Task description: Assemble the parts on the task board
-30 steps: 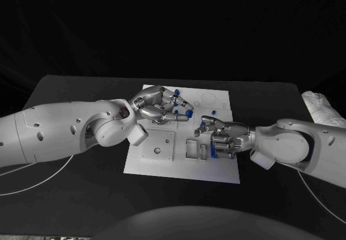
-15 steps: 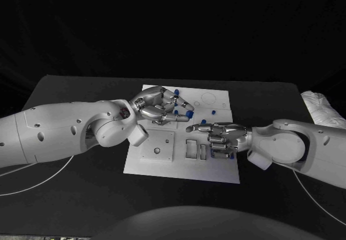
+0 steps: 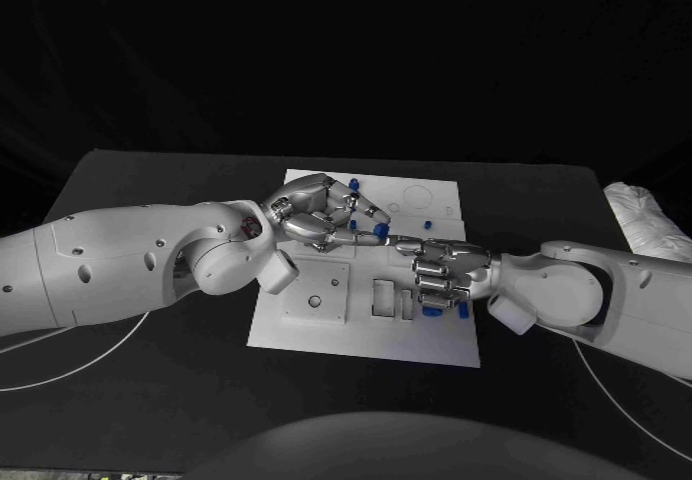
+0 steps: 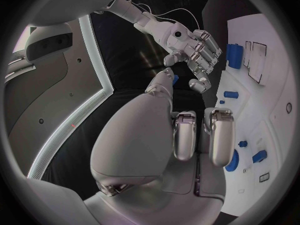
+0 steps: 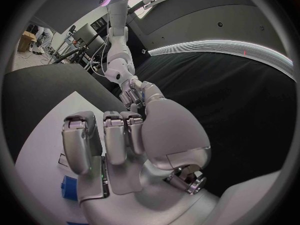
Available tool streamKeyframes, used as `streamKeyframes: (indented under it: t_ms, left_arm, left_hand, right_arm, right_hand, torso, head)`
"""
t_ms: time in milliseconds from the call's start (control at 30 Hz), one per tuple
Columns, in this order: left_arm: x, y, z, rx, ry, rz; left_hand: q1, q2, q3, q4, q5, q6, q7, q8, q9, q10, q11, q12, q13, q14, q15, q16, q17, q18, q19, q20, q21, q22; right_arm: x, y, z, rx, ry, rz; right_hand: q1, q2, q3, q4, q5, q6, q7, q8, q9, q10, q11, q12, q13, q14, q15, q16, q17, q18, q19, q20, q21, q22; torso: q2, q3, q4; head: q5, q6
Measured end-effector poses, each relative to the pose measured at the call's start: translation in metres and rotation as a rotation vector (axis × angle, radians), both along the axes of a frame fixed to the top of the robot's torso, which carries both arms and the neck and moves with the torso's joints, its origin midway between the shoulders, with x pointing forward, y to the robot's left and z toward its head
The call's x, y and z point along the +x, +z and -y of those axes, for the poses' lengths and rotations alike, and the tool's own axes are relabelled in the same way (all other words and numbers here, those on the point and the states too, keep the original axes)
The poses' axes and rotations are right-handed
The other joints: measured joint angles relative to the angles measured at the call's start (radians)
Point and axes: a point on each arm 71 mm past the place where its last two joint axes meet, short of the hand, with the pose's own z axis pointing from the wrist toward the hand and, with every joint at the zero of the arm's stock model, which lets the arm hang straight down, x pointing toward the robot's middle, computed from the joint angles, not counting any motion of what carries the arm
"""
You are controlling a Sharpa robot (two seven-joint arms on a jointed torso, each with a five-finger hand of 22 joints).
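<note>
The white task board (image 3: 433, 340) lies in the middle of the table. My left hand (image 3: 315, 213) hovers over the board's far left part and pinches a small blue part (image 3: 379, 229) at its fingertips; the same blue part (image 4: 175, 78) sits by the thumb tip in the left wrist view. My right hand (image 3: 440, 272) is beside it over the board's right part, fingers curled in and nothing seen in them, one digit reaching to the pinched part. Seen across the gap are my right hand (image 4: 195, 52) and my left hand (image 5: 134, 94). Blue parts (image 3: 433, 311) lie on the board under the right hand.
More blue parts stand on the board at its far edge (image 3: 353, 184) and just behind my right hand. Rectangular recesses (image 3: 382, 297) and a square plate with holes (image 3: 317, 291) take up the board's near half. A white cloth (image 3: 635, 215) lies at the table's right edge.
My right hand has shifted only slightly, its leading digit now reaching to the pinched blue part. The left hand has barely shifted.
</note>
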Motion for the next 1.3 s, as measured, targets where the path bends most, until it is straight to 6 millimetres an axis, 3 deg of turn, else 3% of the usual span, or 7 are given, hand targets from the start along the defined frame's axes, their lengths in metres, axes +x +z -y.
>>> streamKeyframes:
  t_ms: [467,867,1133,1300]
  left_arm:
    - [-0.001,0.000,0.003,0.000,-0.007,-0.003]
    - [-0.001,-0.001,0.004,-0.001,-0.009,-0.003]
    - [-0.001,-0.001,0.004,0.001,-0.009,-0.004]
    - [0.000,-0.001,0.003,0.003,-0.008,-0.006]
  left_hand:
    - [0.000,0.000,0.000,0.000,0.000,-0.001,0.002,0.002,0.000,0.002,0.002,0.000,0.000,0.000,0.000,0.000,0.000,0.000,0.000,0.000,0.000,0.000]
    - [0.000,0.000,0.000,0.000,-0.001,0.004,0.000,-0.001,0.000,0.001,0.002,0.000,0.000,0.000,0.000,0.000,0.000,0.000,0.000,0.000,0.000,0.000]
    - [0.000,-0.001,0.000,0.000,0.002,0.004,0.000,0.003,0.000,0.002,0.001,0.000,0.000,0.000,0.000,0.000,0.000,0.000,0.000,0.000,0.000,0.000]
    - [0.002,-0.003,0.000,0.000,0.002,0.004,0.000,0.003,0.000,0.001,0.001,0.000,0.000,0.000,0.000,0.000,0.000,0.000,0.000,0.000,0.000,0.000]
  right_arm:
    - [0.003,0.001,-0.005,0.040,-0.040,-0.036]
    - [0.005,0.001,-0.011,0.048,-0.066,-0.052]
    - [0.006,0.001,-0.012,0.047,-0.087,-0.054]
    - [0.006,0.002,-0.012,0.046,-0.097,-0.054]
  right_hand:
    - [0.000,0.000,0.015,0.009,-0.021,0.057,0.022,0.005,-0.038,0.000,0.000,0.000,0.000,0.000,0.000,0.000,0.000,0.000,0.000,0.000,-0.001,0.000]
    - [0.000,0.000,0.071,-0.002,-0.013,0.247,0.086,0.073,-0.065,0.000,0.000,0.000,0.000,0.000,0.000,0.000,0.000,0.000,0.000,0.000,-0.001,0.000]
    - [0.015,0.007,0.108,-0.020,0.013,0.367,0.109,0.109,-0.068,0.000,0.000,0.000,0.000,0.000,0.000,0.000,0.001,0.000,0.000,0.000,-0.001,0.000]
    - [0.025,0.007,0.127,-0.031,0.037,0.396,0.119,0.109,-0.068,0.000,0.000,0.000,0.000,0.000,0.000,0.000,0.001,0.000,0.000,0.000,-0.001,0.000]
  torso:
    - [-0.001,0.0001,-0.0001]
    - [0.000,0.0001,0.0004]
    - [0.000,0.0002,-0.0001]
    - [-0.001,0.0000,-0.0012]
  head:
    - [-0.001,0.000]
    - [-0.001,0.000]
    - [0.000,0.000]
    - [0.000,0.000]
